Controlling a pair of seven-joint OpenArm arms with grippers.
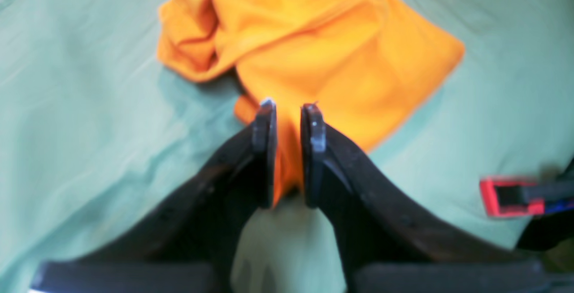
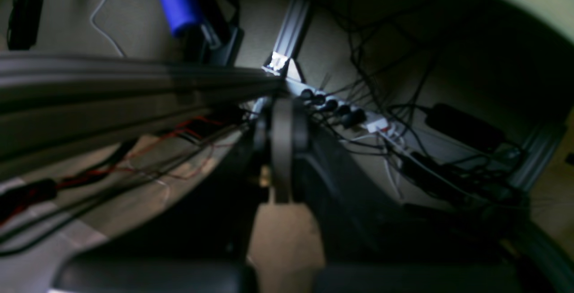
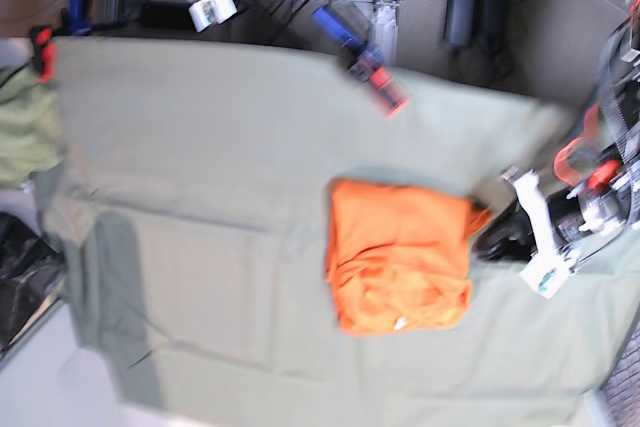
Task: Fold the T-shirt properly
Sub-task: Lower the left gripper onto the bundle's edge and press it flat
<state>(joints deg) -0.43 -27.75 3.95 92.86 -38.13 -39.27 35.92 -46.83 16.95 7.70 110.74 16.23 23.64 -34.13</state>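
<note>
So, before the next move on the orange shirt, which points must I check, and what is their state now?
1. Left hand grips the bright orange thin-fabric T-shirt: not ok, its fingers are part open and empty above the shirt.
2. T-shirt folded flat: not ok, bunched and creased in the left wrist view.
3. T-shirt fully on the pale sage green cloth: ok.
4. Right hand near the work: not ok, it is shut, facing cables off the table.
5. Red-and-black clamp away from the shirt: ok.
6. Grip depth: cannot tell, picture blurred.

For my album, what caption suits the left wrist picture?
Left gripper part open above the crumpled orange T-shirt over the green cloth.
</note>
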